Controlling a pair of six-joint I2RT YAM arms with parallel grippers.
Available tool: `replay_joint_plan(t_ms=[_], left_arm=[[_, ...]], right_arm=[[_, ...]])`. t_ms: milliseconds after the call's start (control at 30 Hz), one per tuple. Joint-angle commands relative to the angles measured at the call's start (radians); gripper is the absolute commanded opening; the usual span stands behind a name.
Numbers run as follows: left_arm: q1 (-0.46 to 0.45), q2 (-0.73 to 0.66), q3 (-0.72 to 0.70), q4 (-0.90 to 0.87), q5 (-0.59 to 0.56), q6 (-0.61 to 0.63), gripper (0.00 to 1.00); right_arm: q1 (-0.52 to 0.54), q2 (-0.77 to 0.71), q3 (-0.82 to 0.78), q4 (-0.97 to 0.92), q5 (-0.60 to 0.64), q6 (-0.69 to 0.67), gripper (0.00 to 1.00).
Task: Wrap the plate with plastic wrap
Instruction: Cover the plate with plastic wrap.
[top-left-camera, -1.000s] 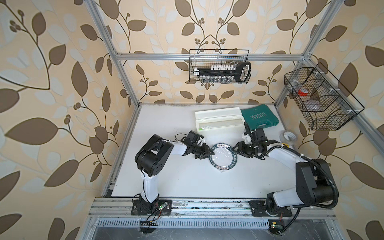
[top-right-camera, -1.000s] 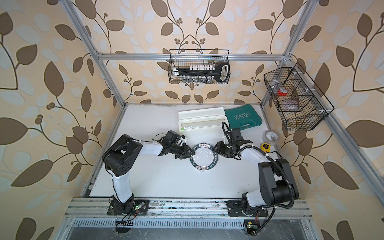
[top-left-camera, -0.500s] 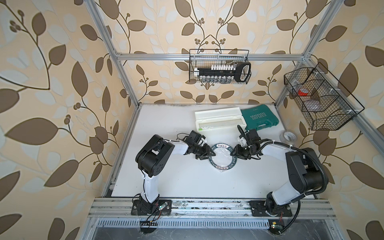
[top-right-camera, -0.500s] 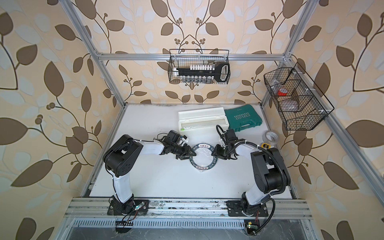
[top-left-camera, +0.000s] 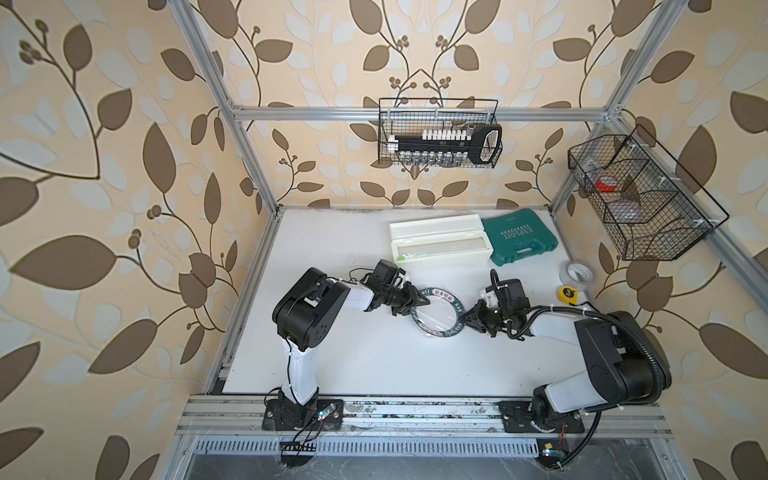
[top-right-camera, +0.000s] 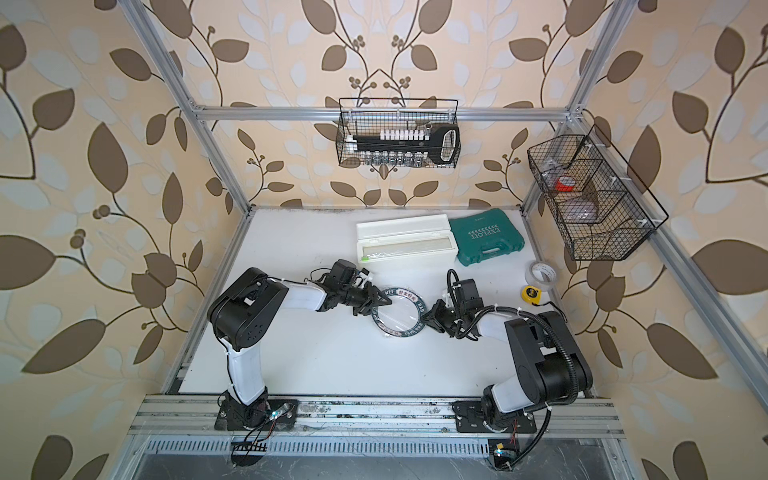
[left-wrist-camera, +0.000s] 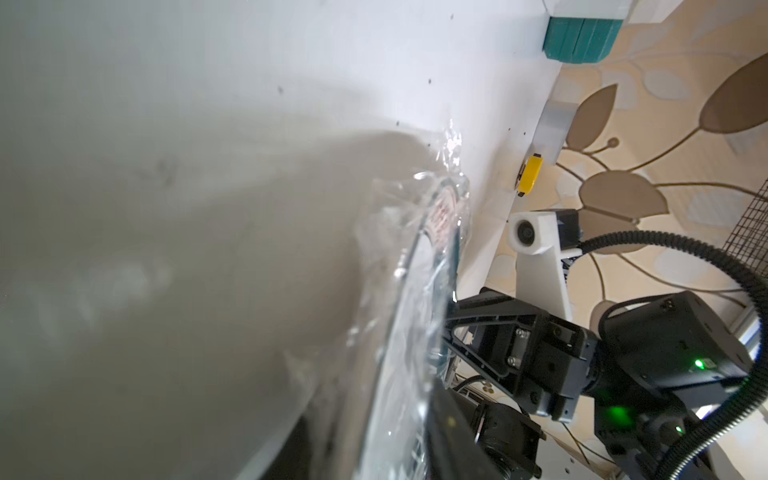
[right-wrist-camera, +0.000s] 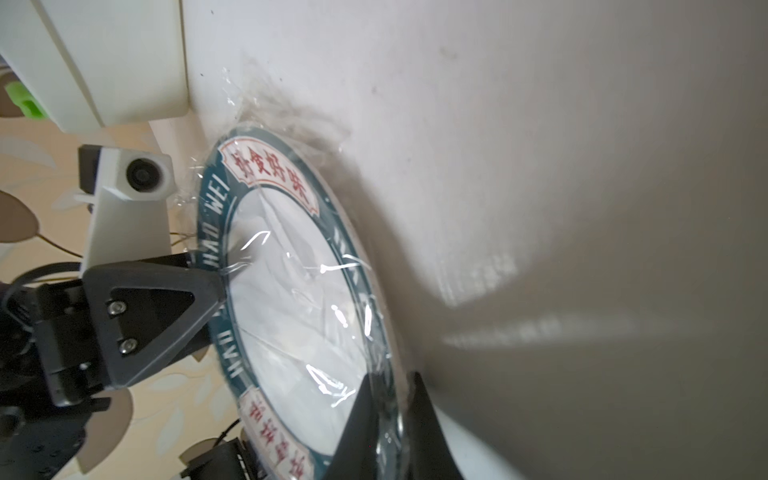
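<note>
The left arm is folded at the elbow, its forearm lying low over the worktop (top-left-camera: 365, 365) and pointing rightward. The left hand (top-left-camera: 415, 301) is turned on its side, with one finger over and one under the rim of the plate (top-left-camera: 442, 293). Whether they squeeze it cannot be told. The plate sits between the two hands, at both sets of fingertips. The plastic wrap (right-wrist-camera: 299, 291) is stretched crinkled over its white centre and bunched past its rim. The right hand (top-left-camera: 465, 322) meets the opposite rim, its fingers closed together on the plate's edge and the film there. The right arm bends back low to a folded elbow. Just beyond the left hand stands the white dispenser box (top-left-camera: 440, 243). Behind the right hand lie a tape roll (top-left-camera: 577, 273) and a yellow tape measure (top-left-camera: 568, 294). In front of both hands, bare worktop runs to the front rail (top-left-camera: 415, 409).
</note>
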Motion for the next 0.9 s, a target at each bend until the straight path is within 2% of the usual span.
replay_joint_plan(t_ms=[0, 100, 200, 333, 467, 600, 733, 867], left_arm=[[0.010, -0.037, -0.013, 0.058, 0.026, -0.021, 0.56], [0.019, -0.079, -0.020, -0.083, -0.003, 0.037, 0.64], [0.029, -0.104, -0.055, -0.145, -0.002, 0.040, 0.76], [0.041, -0.147, -0.127, -0.184, 0.004, 0.019, 0.78], [0.057, -0.233, -0.211, -0.198, 0.001, -0.011, 0.77], [0.083, -0.390, -0.262, -0.281, -0.056, -0.016, 0.73], [0.060, -0.487, -0.178, -0.329, -0.095, -0.017, 0.71], [0.033, -0.440, -0.125, -0.291, -0.088, -0.026, 0.63]], right_arm=[[0.028, 0.003, -0.052, 0.105, 0.065, 0.190, 0.00], [0.047, -0.016, -0.081, 0.151, 0.122, 0.282, 0.00], [0.063, -0.044, -0.084, 0.143, 0.178, 0.346, 0.00], [0.074, -0.085, -0.102, 0.138, 0.228, 0.435, 0.00], [0.095, -0.114, -0.094, 0.095, 0.273, 0.473, 0.00], [0.111, -0.125, -0.079, 0.057, 0.311, 0.471, 0.00], [0.122, -0.098, -0.087, 0.076, 0.317, 0.462, 0.00], [0.140, -0.078, -0.095, 0.102, 0.325, 0.476, 0.00]])
